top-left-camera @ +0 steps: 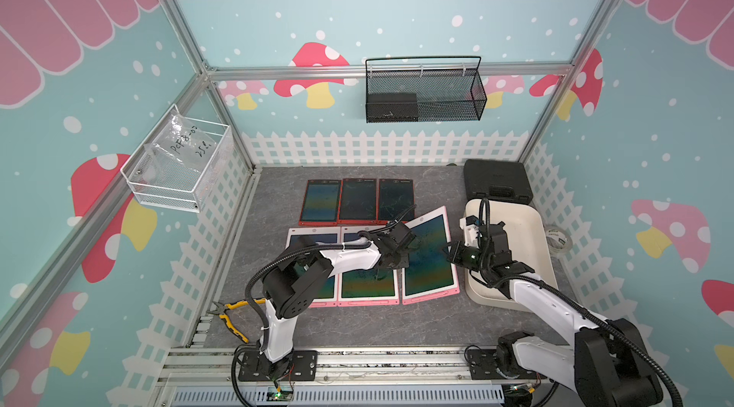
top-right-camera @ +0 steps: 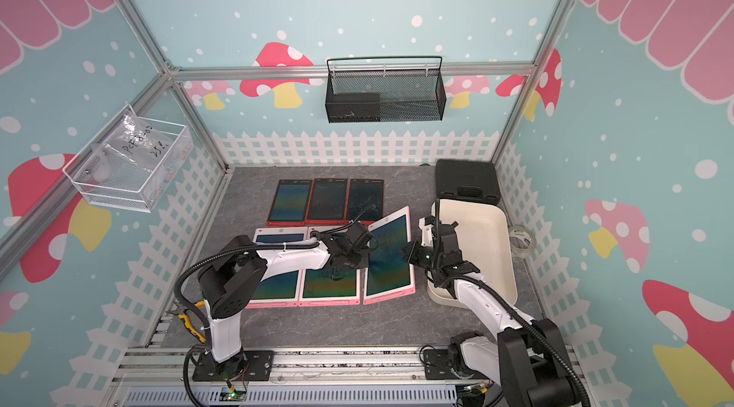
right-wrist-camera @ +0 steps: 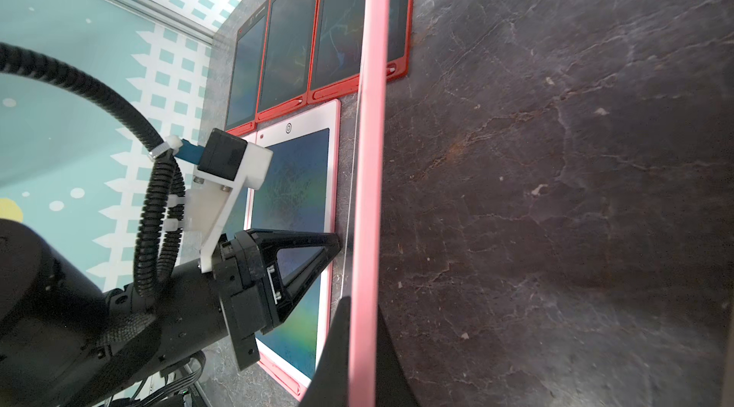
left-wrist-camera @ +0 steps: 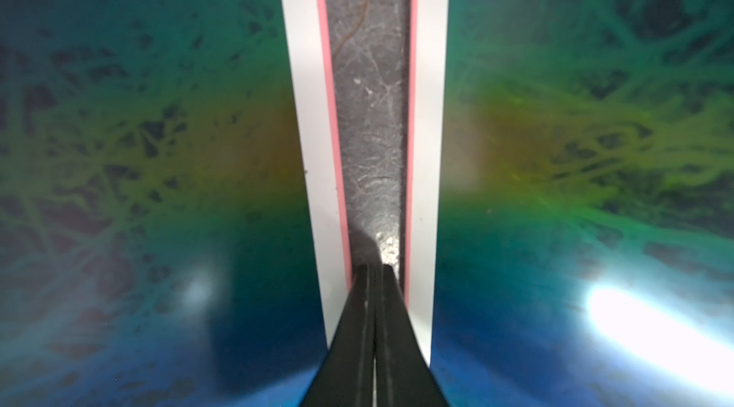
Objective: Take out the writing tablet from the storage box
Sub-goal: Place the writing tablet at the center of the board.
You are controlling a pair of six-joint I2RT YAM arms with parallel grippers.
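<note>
A pink-rimmed writing tablet (top-left-camera: 431,262) (top-right-camera: 389,258) lies tilted at the right end of the front row, its right edge lifted. My right gripper (top-left-camera: 452,252) (right-wrist-camera: 363,301) is shut on that pink edge (right-wrist-camera: 371,147). The cream storage box (top-left-camera: 528,226) (top-right-camera: 488,226) stands to the right, under my right arm. No tablet shows in the part of it I can see. My left gripper (top-left-camera: 397,266) (left-wrist-camera: 375,266) (right-wrist-camera: 337,244) is shut on nothing. Its tips point down at the strip of table between the held tablet and the middle pink one.
Three red tablets (top-left-camera: 357,200) fill the back row and two more pink ones (top-left-camera: 367,286) the front. A black case (top-left-camera: 496,178) sits behind the box, a tape roll (top-left-camera: 560,240) to its right, and yellow pliers (top-left-camera: 228,315) at the front left. Mesh baskets (top-left-camera: 425,91) hang on the walls.
</note>
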